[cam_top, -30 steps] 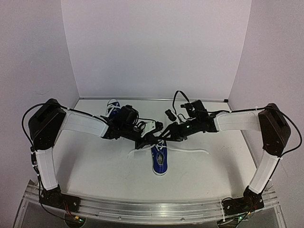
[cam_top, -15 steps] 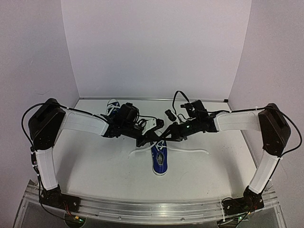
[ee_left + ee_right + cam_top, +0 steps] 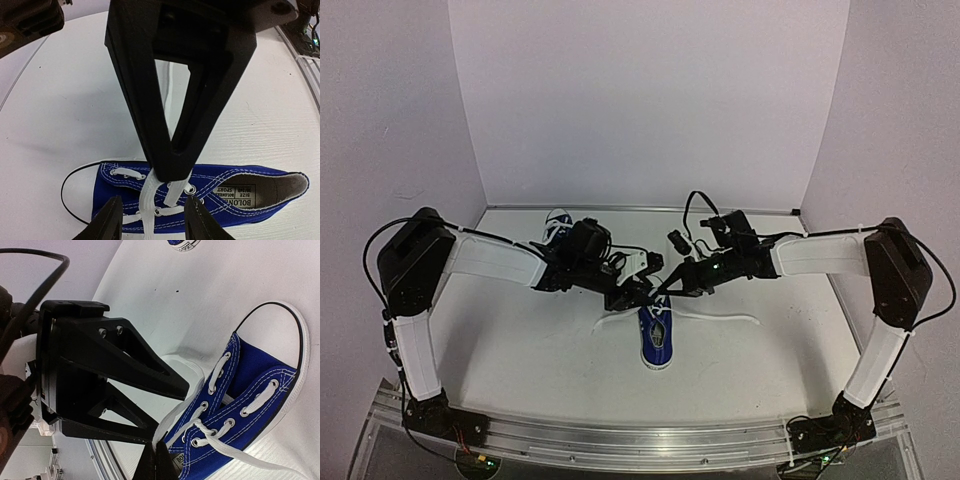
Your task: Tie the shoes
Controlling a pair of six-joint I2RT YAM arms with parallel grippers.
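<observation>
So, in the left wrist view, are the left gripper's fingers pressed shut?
No, the fingers of the left gripper stand apart, with a white lace of the blue shoe between them.

It appears to be a robotics lab test cell: plain white wall panels (image 3: 650, 100) fill the upper frame, a white tabletop (image 3: 520, 345) lies below them, and a silver aluminium rail (image 3: 640, 436) crosses the bottom edge.

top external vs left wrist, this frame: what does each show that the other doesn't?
Only top external: the second shoe at the back left, and lace ends trailing on the table. Only left wrist: the insole label, the eyelets, and the right jaws shut on the lace. Both: the near shoe, with the right jaws above it.
</observation>
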